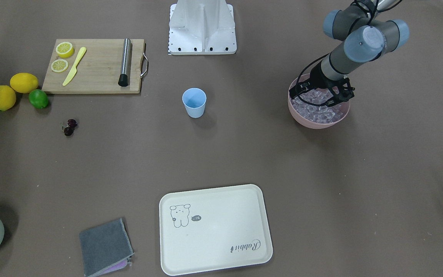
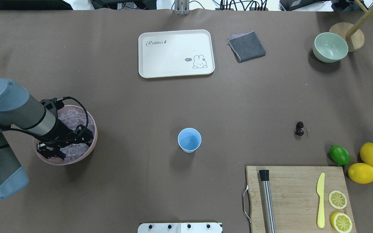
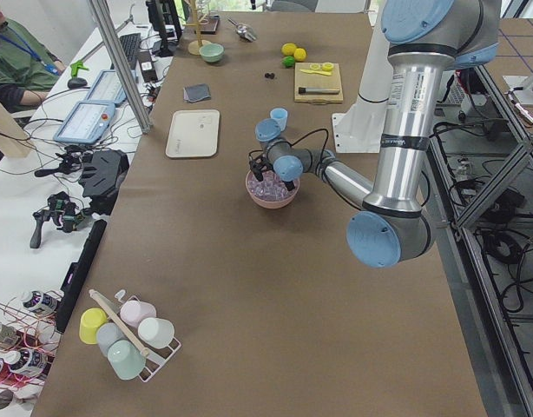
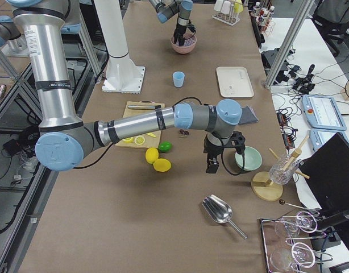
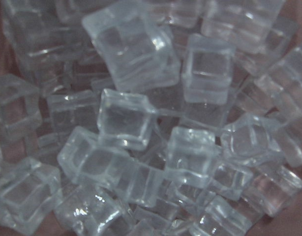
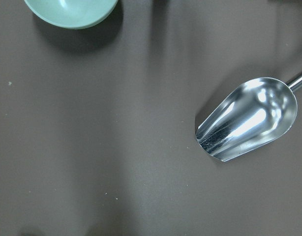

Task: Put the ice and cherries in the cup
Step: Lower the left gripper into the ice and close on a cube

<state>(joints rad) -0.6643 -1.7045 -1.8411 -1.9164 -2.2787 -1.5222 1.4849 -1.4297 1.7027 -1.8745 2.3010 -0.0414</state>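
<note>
Standing upright, mouth up: cup (image 1: 194, 102); left pincer (image 1: 318, 98) spread at ice (image 1: 322, 114); right pincer (image 4: 212, 165): cannot tell.

A brown worktop (image 2: 108, 194) carries a light blue cup (image 2: 189, 139) near its middle. A pink bowl (image 1: 317, 121) stands well off toward the robot's left, and a pair of cherries (image 2: 299, 128) lies toward its right. A wooden cutting board (image 2: 293, 194) sits at the near right edge, with a lime (image 2: 339, 155) and two lemons (image 2: 372, 155) just beside it. A cream tray (image 2: 173, 55), a folded grey cloth (image 2: 246, 46) and a pale green bowl (image 2: 330, 47) lie along the far side.
</note>
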